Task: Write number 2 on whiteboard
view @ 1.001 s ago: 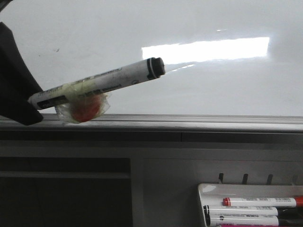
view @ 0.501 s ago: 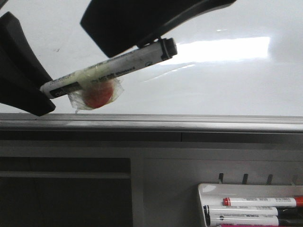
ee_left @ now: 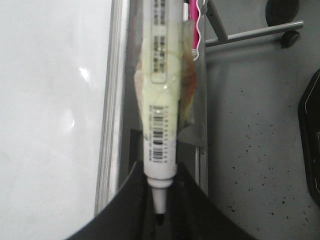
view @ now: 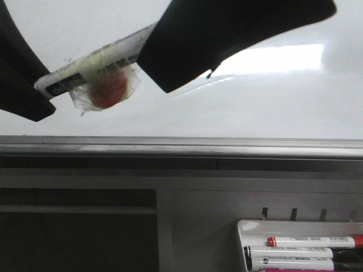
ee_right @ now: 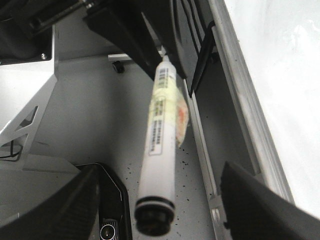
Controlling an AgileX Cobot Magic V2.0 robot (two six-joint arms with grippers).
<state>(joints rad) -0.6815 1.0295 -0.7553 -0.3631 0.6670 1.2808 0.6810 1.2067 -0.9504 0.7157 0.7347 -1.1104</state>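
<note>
The whiteboard fills the upper front view, with its grey edge rail below. No number 2 or other black line shows on it. My left gripper is shut on the nib end of a white marker and holds it slanted in front of the board. Yellowish tape and a red round piece are wrapped on the marker. The nib sits between the left fingers. My right gripper is open, its fingers wide apart around the marker's black back end without touching it.
A small white tray with several markers, one red-capped, stands at the lower right below the rail. A dark panel lies at the lower left. The wrist views show speckled grey floor beside the board's frame.
My right gripper has come in from the top right and now surrounds the marker's black end. My left gripper has lifted the marker a little higher.
</note>
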